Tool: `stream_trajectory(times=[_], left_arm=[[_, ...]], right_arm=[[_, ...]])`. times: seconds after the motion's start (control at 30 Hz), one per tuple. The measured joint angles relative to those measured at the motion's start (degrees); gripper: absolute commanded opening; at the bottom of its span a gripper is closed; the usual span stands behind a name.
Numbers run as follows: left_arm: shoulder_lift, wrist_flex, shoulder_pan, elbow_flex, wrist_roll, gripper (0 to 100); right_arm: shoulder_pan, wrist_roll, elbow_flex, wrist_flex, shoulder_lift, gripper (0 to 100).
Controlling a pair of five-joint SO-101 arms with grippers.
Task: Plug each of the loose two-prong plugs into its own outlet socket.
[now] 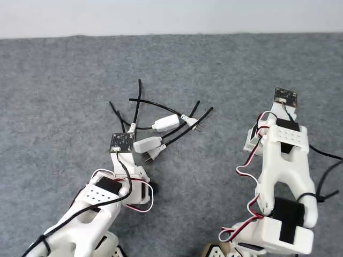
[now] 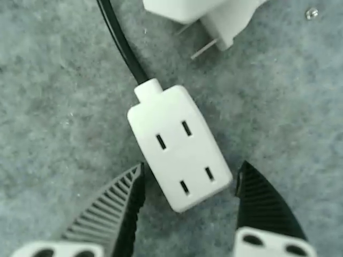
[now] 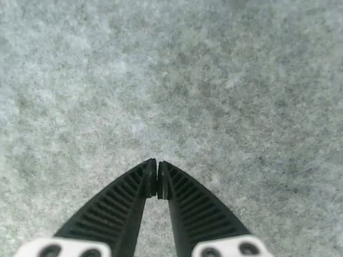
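Left gripper [image 2: 191,176], jaws spread wide, straddles the near end of a white outlet socket [image 2: 177,144] lying slots-up on the grey carpeted table [image 2: 48,107]; whether its pads touch the socket cannot be told. A loose two-prong plug [image 2: 228,24] lies just beyond the socket, prongs bare. Right gripper [image 3: 157,174], well apart from the black cords [image 1: 139,99], hangs above carpet with jaws pressed together, holding nothing.

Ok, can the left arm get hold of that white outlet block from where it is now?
Probably yes. The left gripper is open with the end of the outlet block between its fingers, nothing over it. The loose plug lies just beyond, apart from the block, so it should not interfere.
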Motion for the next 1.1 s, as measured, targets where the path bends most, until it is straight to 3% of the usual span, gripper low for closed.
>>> stream_trajectory(times=[0.23,0.43,0.57,0.87,0.97,1.1], left_arm=[[-11.43,9.58,-1.67,-2.99,0.0,27],[-17.41,12.66,-4.84,-3.08,-2.29,26],[-11.87,12.84,-4.84,-4.13,-2.37,26],[8.88,11.6,-4.84,-12.92,-0.62,26],[12.4,8.0,-4.84,-13.36,0.26,19],[14.42,3.16,-4.84,-13.36,1.76,0]], right_arm=[[-1.67,0.0,0.0,0.0,0.0,0.8],[-3.25,-7.65,0.0,0.53,0.0,0.8],[-4.75,-10.81,0.0,1.23,0.0,0.8],[-6.07,-10.55,0.0,1.23,0.53,0.8],[-5.89,-10.37,0.0,1.32,0.53,0.8],[-5.98,-10.37,0.0,1.58,0.53,0.8]])
